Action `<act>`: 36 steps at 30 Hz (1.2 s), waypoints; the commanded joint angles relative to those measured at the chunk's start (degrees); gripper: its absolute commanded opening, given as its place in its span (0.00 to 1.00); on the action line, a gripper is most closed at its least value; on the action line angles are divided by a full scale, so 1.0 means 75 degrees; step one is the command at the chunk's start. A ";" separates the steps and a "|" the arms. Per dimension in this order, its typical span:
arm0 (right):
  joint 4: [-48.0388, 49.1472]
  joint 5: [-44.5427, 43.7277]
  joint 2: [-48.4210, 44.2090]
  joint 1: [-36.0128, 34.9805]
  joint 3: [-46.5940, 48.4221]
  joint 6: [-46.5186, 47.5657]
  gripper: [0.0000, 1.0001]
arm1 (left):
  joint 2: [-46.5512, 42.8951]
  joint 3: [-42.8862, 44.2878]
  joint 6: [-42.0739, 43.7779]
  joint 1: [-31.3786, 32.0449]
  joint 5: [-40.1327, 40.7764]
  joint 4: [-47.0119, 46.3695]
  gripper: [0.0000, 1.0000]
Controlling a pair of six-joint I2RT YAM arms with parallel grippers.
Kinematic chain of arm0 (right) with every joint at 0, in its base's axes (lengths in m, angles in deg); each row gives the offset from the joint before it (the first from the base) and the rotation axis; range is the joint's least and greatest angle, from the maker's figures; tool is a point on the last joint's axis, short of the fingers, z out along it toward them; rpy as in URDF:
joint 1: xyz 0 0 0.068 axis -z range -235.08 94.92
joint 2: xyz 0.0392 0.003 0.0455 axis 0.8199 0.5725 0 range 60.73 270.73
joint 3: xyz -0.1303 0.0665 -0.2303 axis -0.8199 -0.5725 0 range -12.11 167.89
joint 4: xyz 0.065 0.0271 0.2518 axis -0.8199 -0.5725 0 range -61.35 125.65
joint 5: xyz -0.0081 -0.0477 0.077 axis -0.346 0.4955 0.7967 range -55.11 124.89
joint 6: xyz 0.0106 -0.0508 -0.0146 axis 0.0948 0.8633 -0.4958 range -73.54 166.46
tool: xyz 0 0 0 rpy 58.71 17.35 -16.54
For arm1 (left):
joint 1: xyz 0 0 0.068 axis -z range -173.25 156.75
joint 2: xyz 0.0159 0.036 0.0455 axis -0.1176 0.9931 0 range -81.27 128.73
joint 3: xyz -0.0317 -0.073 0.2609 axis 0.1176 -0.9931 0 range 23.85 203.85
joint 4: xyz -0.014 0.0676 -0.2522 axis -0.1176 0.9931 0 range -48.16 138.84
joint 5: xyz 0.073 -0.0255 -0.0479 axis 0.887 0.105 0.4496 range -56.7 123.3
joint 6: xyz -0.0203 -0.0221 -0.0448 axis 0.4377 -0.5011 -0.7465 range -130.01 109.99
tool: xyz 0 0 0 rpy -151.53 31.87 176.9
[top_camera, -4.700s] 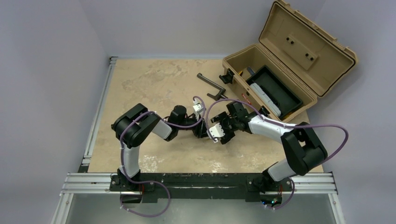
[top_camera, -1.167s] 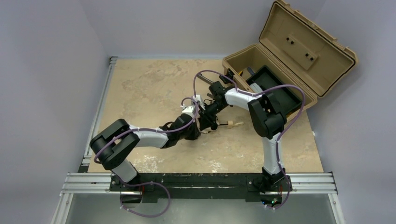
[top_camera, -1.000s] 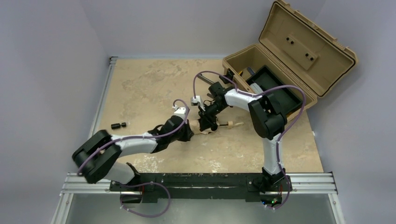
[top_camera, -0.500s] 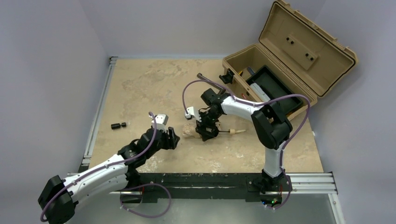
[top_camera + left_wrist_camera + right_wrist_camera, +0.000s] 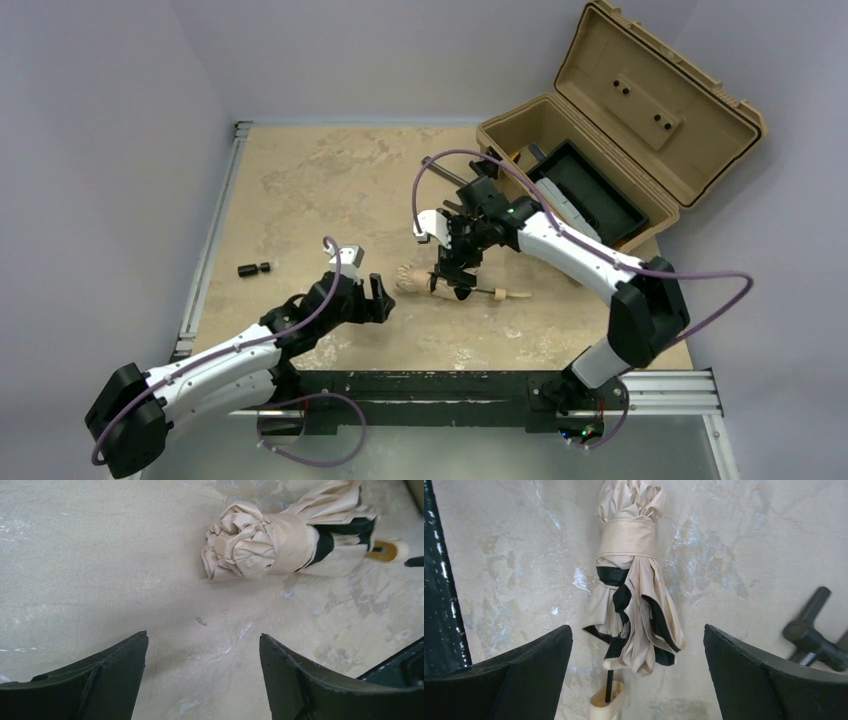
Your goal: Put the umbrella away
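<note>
Top external: case point(image 5: 640, 150) lid up, black tray point(image 5: 590, 195) inside; umbrella point(image 5: 425, 280) on table; both jaws released.

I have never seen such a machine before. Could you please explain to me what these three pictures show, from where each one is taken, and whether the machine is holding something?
These are two robot arms bolted at the near edge of a table, each ending in a two-finger gripper. One picture looks down from above and behind the arms. The other two come from small cameras on the wrists, so the dark shapes at the bottom are the fingers.

On the table lies a folded beige umbrella with a pale wooden handle, wrapped by its strap. The left gripper sits beside its tip, open. The right gripper hangs above it, open. Neither holds anything. At the far right stands an open tan case, and a small dark part lies at the left.
</note>
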 commanded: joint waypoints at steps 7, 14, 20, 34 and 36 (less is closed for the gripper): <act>0.1115 -0.0546 -0.2595 0.0787 -0.1626 -0.1444 0.88 | 0.0153 0.0681 -0.0589 -0.0218 -0.0338 -0.0537 0.82; 0.0410 -0.1421 -0.3349 0.1030 -0.2784 -0.0724 0.13 | 0.1224 0.1120 -0.0097 -0.1268 -0.1911 -0.1431 0.73; -0.0274 -0.1280 -0.4005 0.1833 -0.3010 0.0497 0.00 | 0.2321 0.1549 0.0100 -0.1684 -0.2796 -0.2005 0.73; -0.0116 -0.1265 -0.2746 0.2126 -0.3728 0.2668 0.00 | 0.4206 0.2252 0.0249 -0.1680 -0.3180 -0.2042 0.69; -0.0196 -0.0949 -0.2613 0.2128 -0.3743 0.3101 0.00 | 0.4265 0.2261 0.0257 -0.1682 -0.3255 -0.2077 0.69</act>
